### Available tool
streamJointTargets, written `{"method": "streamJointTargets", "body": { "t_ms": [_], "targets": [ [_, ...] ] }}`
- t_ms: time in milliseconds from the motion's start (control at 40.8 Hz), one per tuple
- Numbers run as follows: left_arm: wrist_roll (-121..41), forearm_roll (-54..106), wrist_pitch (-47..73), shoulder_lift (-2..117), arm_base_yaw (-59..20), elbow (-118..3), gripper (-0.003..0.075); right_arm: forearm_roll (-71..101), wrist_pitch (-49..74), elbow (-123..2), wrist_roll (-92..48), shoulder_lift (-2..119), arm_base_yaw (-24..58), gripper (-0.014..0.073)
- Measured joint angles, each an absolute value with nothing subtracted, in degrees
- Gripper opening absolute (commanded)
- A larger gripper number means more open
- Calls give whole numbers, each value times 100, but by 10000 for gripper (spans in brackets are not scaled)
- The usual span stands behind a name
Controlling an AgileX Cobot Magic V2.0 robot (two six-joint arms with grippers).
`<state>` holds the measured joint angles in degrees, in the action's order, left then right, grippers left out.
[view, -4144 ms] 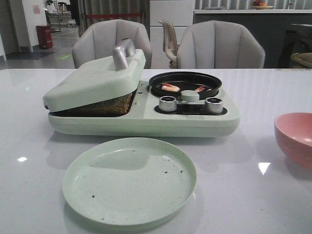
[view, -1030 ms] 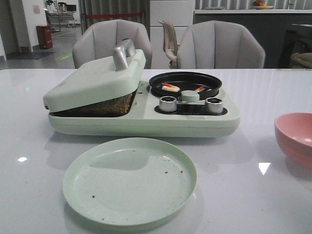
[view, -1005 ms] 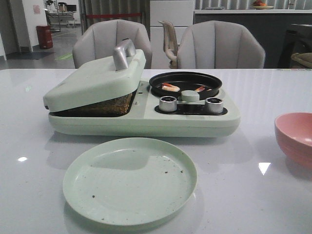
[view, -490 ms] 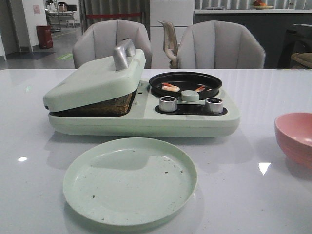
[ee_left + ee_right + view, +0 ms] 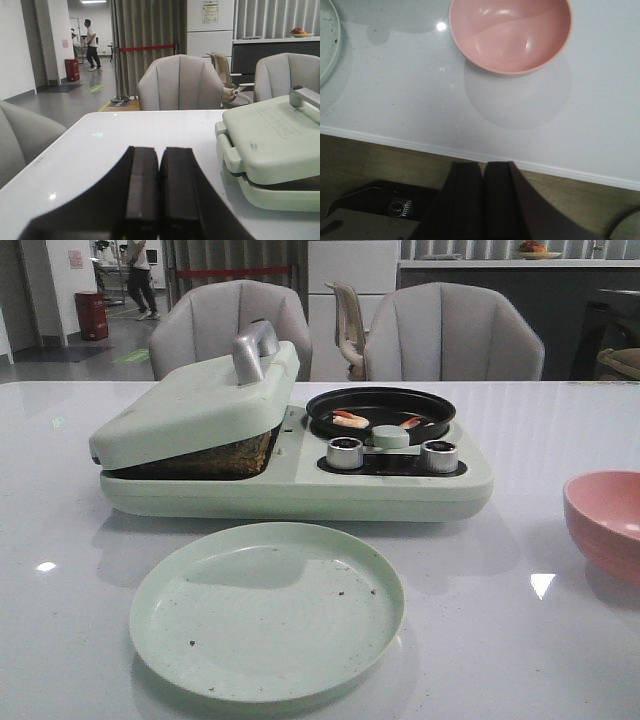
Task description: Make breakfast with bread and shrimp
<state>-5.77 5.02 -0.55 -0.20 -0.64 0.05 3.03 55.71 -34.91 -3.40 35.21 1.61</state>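
A brownish edge of bread point(image 5: 218, 454) shows in the gap under the tilted lid point(image 5: 195, 400) of a pale green breakfast maker point(image 5: 400, 490). Two small pink-and-white shrimp point(image 5: 350, 420) point(image 5: 410, 423) lie in its round black pan point(image 5: 380, 393). Neither gripper appears in the front view. My left gripper point(image 5: 159, 155) is shut and empty, held over the table to the left of the breakfast maker point(image 5: 270, 135). Just as empty, my right gripper point(image 5: 483, 167) is shut and hangs off the table's front edge, over the floor.
An empty pale green plate point(image 5: 267, 610) lies in front of the breakfast maker; its rim point(image 5: 327, 55) shows in the right wrist view. A pink bowl point(image 5: 605, 520) point(image 5: 510, 32) stands at the right. Two knobs point(image 5: 344, 452) face front. Chairs point(image 5: 455, 330) stand behind the table.
Nothing on the table has moved. A person now walks in the far background.
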Motion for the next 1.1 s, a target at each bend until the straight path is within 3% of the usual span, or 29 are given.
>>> {"method": "streamJointTargets", "body": {
  "t_ms": [687,1103],
  "targets": [
    [-577,502,-67,-20,-64,5,101,275,5473,-3446,-340,3040,44,35],
    [-577,502,-67,-20,-64,5,101,68,1935,-1460,-350,668,18,35]
  ]
}}
